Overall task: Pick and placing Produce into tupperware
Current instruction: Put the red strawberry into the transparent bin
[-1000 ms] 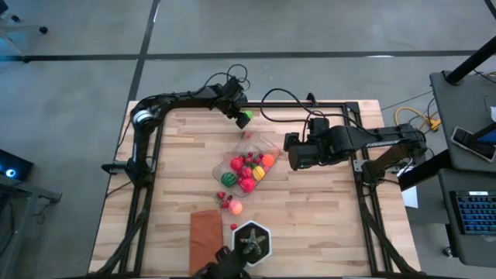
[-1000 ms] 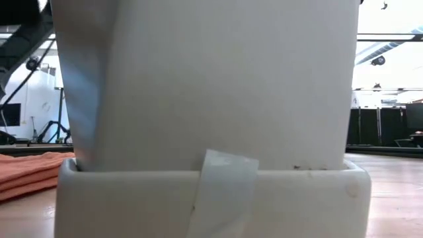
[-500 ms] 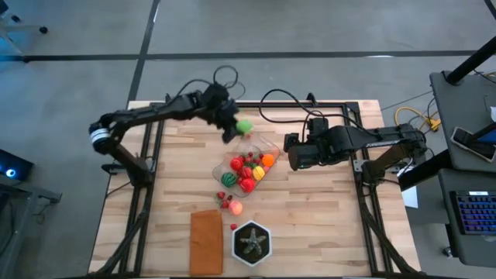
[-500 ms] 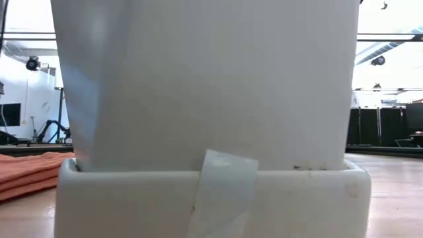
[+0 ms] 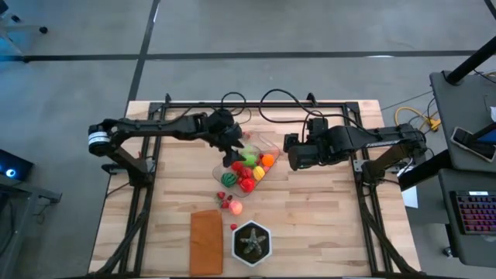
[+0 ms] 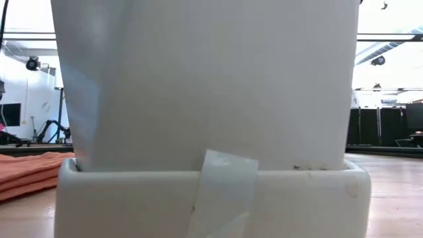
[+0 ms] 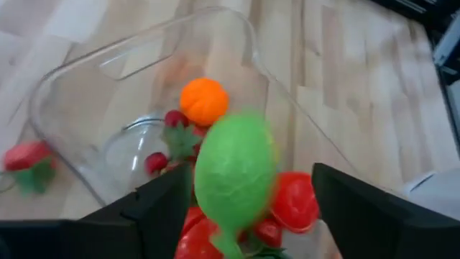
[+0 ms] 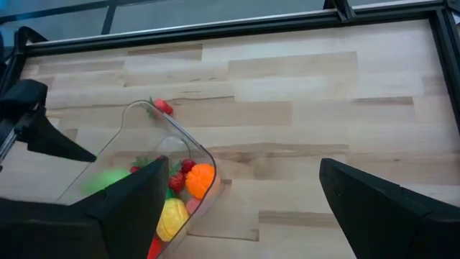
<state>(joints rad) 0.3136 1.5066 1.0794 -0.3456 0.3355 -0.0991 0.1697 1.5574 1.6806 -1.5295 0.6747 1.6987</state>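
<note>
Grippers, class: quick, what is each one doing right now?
Left gripper: open over the tupperware, green produce between its fingers, just released.
Right gripper: open, holding nothing.

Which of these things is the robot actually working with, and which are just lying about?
Part of the job:
- green produce piece dropping from the left tool
- tupperware
- loose produce

Just there:
- plant pot
- orange-brown rectangle

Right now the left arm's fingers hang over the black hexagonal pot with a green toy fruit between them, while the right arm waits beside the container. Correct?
Not quite. The left gripper and its green toy fruit are over the clear container, not the pot, as the left wrist and high views show. The right gripper does wait beside it.
</note>
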